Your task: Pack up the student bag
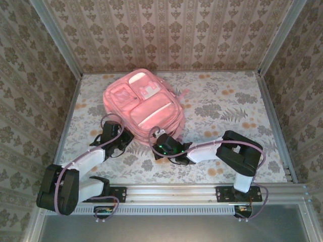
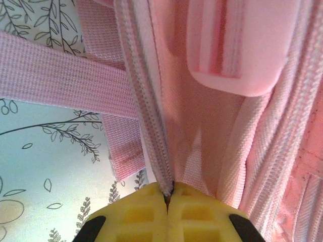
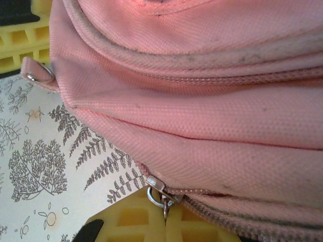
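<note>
Wallpapered walls (image 1: 166, 30) hem the floral table (image 1: 227, 101) bearing student bag (image 1: 144, 103).

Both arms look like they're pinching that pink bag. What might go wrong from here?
The right fingers hold just the tiny zip pull, so it may slip free. The left fingers pinch a thin seam of the bag; a tug might drag the whole soft bag instead of opening it. A loose strap lies beside the left fingers and might snag.
</note>
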